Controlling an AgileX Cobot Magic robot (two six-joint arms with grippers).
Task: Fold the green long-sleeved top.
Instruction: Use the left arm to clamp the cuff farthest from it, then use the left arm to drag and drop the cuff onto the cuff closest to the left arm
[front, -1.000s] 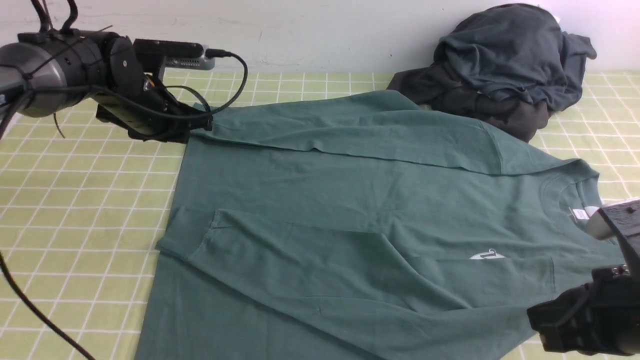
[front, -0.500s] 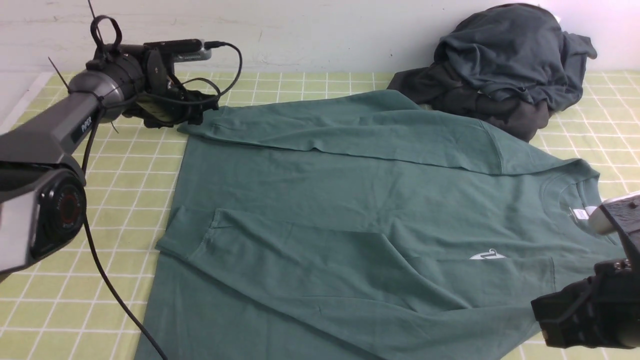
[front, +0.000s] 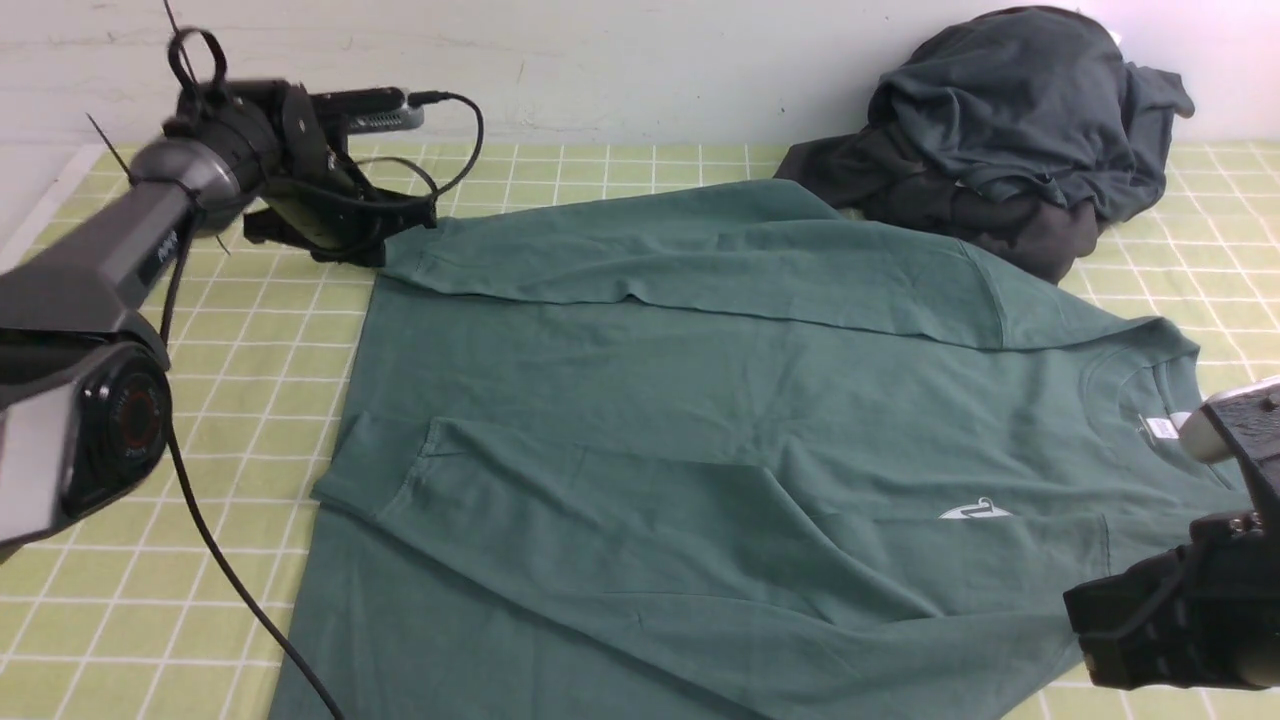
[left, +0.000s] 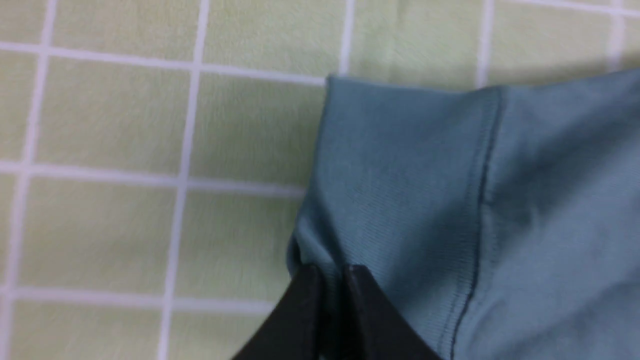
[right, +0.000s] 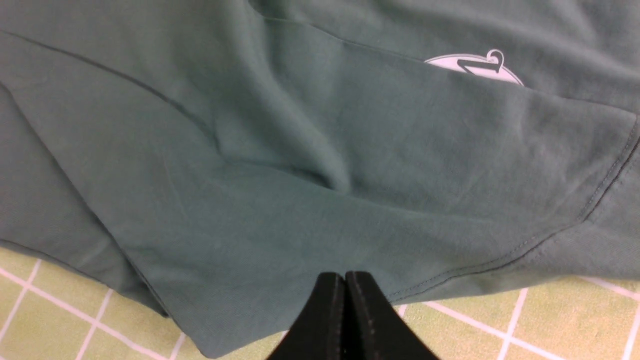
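Green top (front: 700, 400): spread flat across the middle of the table, front side up. Collar toward the right, hem toward the left.
Far sleeve (front: 700, 260): folded in along the far edge of the body, running leftward. Ends at the cuff (left: 400, 165) at far left, which lies on the cloth.
Near sleeve (front: 600, 500): folded over the chest, lying along the body toward the left.
Logo (front: 975, 512): white, on the chest toward the right. Lower part hidden under a fold of fabric in the right wrist view.
Neck label (front: 1158, 427): white, inside the collar at the right.
Left fingers (left: 305, 310): far left, low over the table. Clamped on the corner of the cuff, with fabric bunched between the tips.
Right fingers (right: 325, 320): near right, pressed together with nothing between. Tips over the near edge of the green top, close to a stitched seam. Contact with the fabric not determinable.
Table (front: 150, 380): covered by a yellow-green cloth with a white grid.
Dark clothes (front: 1020, 120): charcoal heap at far right, by the wall (front: 650, 60), just beside the far shoulder of the green top.
Cable (front: 220, 560): black, trailing across the near left of the table.
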